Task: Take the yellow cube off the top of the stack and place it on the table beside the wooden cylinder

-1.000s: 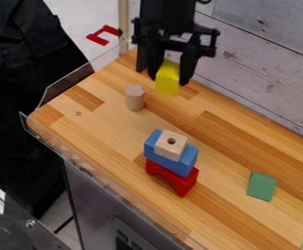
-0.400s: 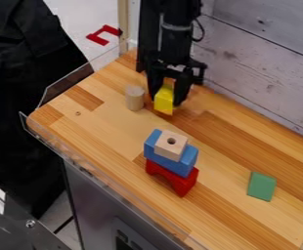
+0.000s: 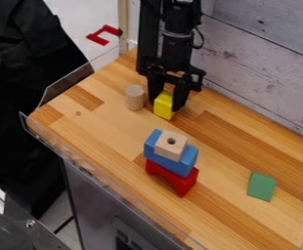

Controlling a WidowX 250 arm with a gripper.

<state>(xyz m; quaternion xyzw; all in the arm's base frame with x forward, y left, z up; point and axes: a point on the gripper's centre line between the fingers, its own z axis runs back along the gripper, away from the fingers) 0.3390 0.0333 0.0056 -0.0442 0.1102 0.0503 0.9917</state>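
The gripper hangs over the back part of the wooden counter, with one finger on either side of a yellow block and shut on it. The block is low, at the counter surface; whether its underside touches the wood I cannot tell. Just left of it, a plain wooden cylinder stands upright. Nearer the front is a stack: a red arch block at the bottom, a blue block on it, and a natural wood block with a hole on top. A green block lies to the right.
A whitewashed plank wall runs along the counter's back right side. Clear panels edge the counter at the left and front. Beyond the left panel, a red bracket-shaped piece lies near a wooden post.
The gripper has come down with the yellow block, from well above the counter to its surface. The block now looks slightly turned. The stack, cylinder and green block have stayed put.
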